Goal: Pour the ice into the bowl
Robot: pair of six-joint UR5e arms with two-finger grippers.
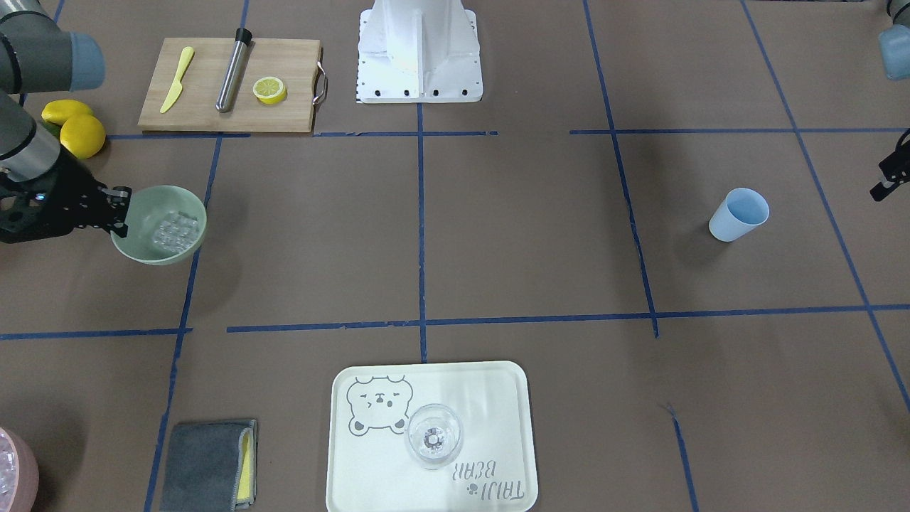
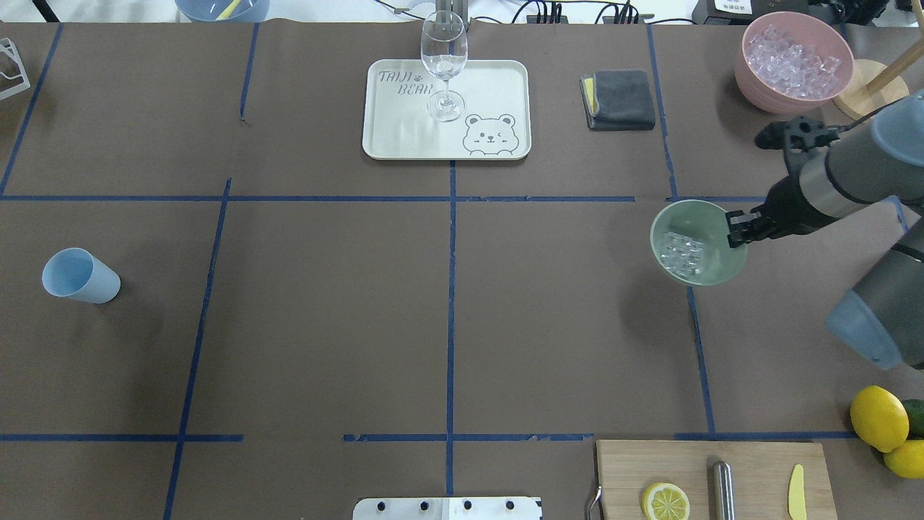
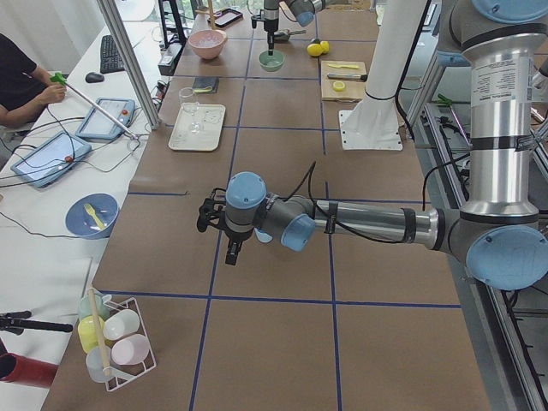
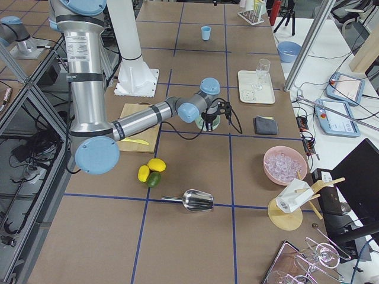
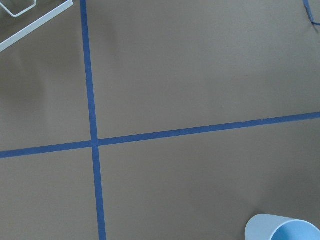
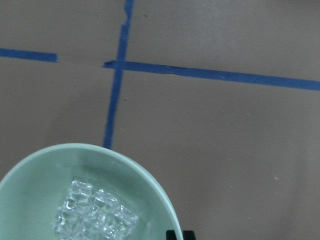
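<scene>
Brown table [image 2: 541, 303], right pincer [image 2: 735, 230] on bowl [image 2: 718, 251] rim

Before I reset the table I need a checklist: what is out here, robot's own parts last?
bowl: 1, mint green, held by its rim, robot's right side
ice: small heap, clear, inside the bowl
blue cup: 1, pale blue, robot's left side
tray: 1, cream, far middle
wine glass: 1, clear, on the tray
cloth: 1, grey over yellow, beside the tray
pink bowl: 1, pink, far right, holding clear cubes
cutting board: 1, wood, near right
knife: 1, yellow, on the board
metal rod: 1, silver, on the board
lemon half: 1, yellow, on the board
lemons: 2, yellow, beside the board
lime: 1, green, with the lemons
scoop: 1, silver, table's right end
right gripper: shut on the bowl's rim
left gripper: over the left side, open or shut unclear
</scene>
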